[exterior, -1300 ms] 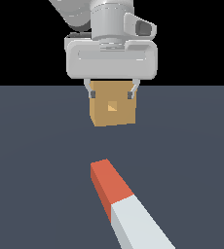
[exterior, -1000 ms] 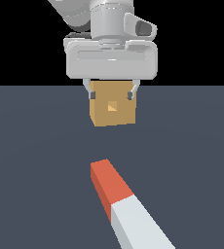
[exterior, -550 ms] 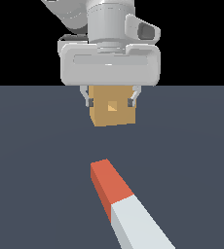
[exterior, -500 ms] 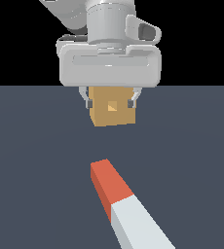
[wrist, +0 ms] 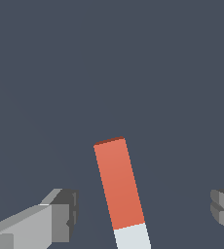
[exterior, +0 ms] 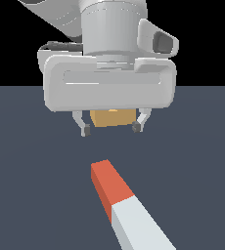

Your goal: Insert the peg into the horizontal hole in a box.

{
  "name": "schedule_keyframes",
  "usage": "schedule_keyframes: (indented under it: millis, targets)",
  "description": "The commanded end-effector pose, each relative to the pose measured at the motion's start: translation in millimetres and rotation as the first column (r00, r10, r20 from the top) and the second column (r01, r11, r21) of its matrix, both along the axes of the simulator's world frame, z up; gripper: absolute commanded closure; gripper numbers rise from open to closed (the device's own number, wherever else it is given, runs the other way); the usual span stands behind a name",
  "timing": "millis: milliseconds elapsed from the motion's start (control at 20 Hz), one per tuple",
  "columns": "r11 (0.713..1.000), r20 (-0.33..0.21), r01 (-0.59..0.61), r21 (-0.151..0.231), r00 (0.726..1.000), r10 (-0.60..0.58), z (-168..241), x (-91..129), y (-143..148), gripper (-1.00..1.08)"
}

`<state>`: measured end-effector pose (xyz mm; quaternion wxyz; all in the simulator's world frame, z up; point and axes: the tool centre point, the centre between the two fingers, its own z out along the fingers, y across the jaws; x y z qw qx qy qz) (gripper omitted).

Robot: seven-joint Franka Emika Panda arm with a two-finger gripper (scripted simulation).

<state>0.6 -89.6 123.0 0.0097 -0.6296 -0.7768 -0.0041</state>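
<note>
The peg (exterior: 122,205) lies flat on the dark floor, its red-orange half pointing away toward the box and its white half toward the exterior camera. In the wrist view the peg (wrist: 120,187) shows between the two fingers, red half mostly visible. My gripper (exterior: 111,129) hovers open above the floor, just beyond the peg's red end, with nothing between its fingers (wrist: 55,223). The tan box (exterior: 112,117) stands behind the gripper and is mostly covered by the hand. Its hole is hidden, save perhaps a lighter patch at the hand's lower edge.
The dark grey floor (exterior: 197,146) stretches around the peg and box with no other objects in view. The arm's large pale hand (exterior: 109,88) fills the upper middle of the exterior view.
The hand has come toward the exterior camera and downward, now covering most of the box. The peg has not moved.
</note>
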Motion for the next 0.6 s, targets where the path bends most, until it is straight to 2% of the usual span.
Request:
schedule_keyframes:
  millis: [0, 550]
  targets:
    - [0.999, 0.002, -0.039, -0.003, 0.999, 0.039, -9, 3, -20, -0.92]
    - [0.983, 0.008, -0.182, -0.014, 0.983, 0.183, -42, 24, -94, -0.92]
